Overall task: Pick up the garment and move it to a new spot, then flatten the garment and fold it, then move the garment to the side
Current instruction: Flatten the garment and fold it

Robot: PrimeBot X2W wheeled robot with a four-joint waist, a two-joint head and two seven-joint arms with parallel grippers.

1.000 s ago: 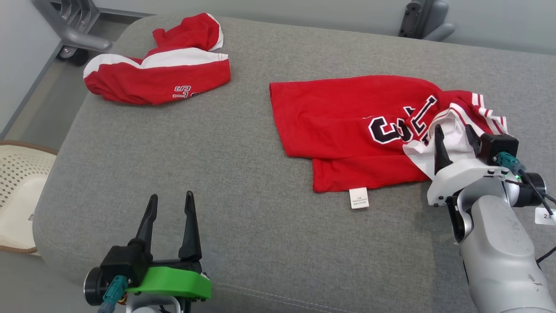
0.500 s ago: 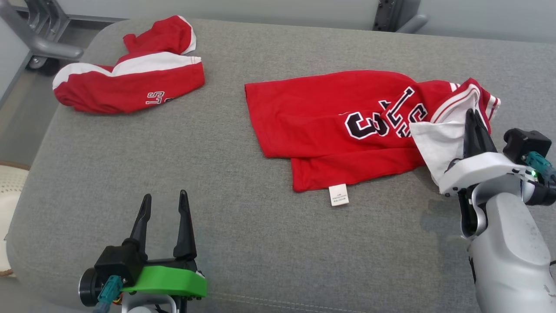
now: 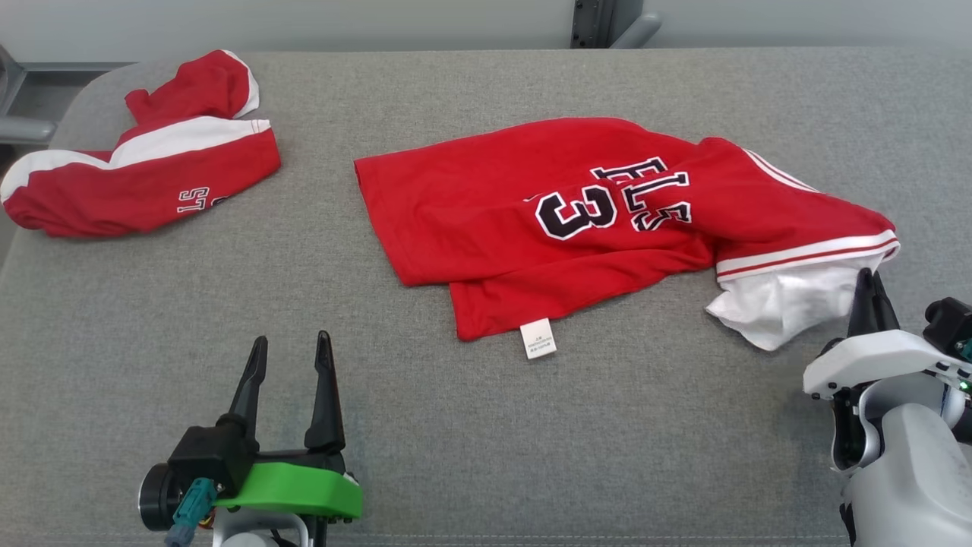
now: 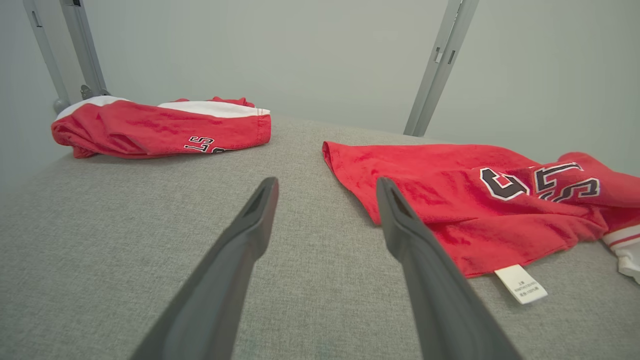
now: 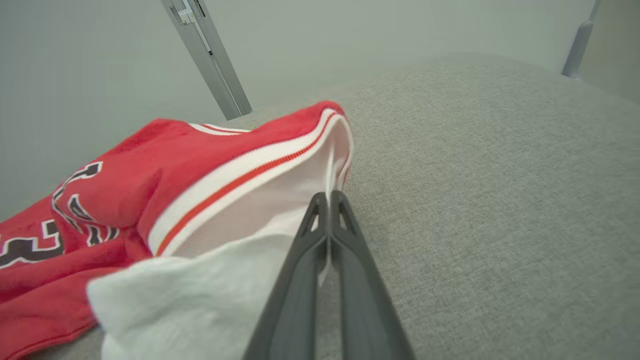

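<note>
**Head view.** The right claw (image 3: 868, 279) is clenched, its two fingers pressed together at the white inner cloth (image 3: 782, 304) of the garment (image 3: 577, 220). The garment is a red jersey with a black-and-white number. It lies crumpled on the grey tabletop (image 3: 456, 441), spreading ahead and to the left of that claw. Its label (image 3: 538, 338) sticks out from the near hem. The left claw (image 3: 292, 342) is released, with its fingers apart and nothing between them. The garment sits ahead and to its right, well apart. A second garment (image 3: 144, 190), also red and white, lies far ahead and to its left.

**Left wrist view.** The left claw (image 4: 325, 182) gapes over bare tabletop. The garment (image 4: 450, 200) starts just beyond its right finger, with the label (image 4: 520, 284) beside that finger. The second garment (image 4: 160, 127) lies ahead on the left.

**Right wrist view.** The right claw (image 5: 328, 197) is grasping the garment (image 5: 200, 160). A thin white edge runs in between the closed fingers, and the rest of the cloth bunches to the left.

**Judgement.** This is step two, the flattening. The pinch is made, and most of the cloth lies unlifted. The next move calls for opening the claw to let go of the garment where it lies. Only one thin layer is held, so it could slip.
</note>
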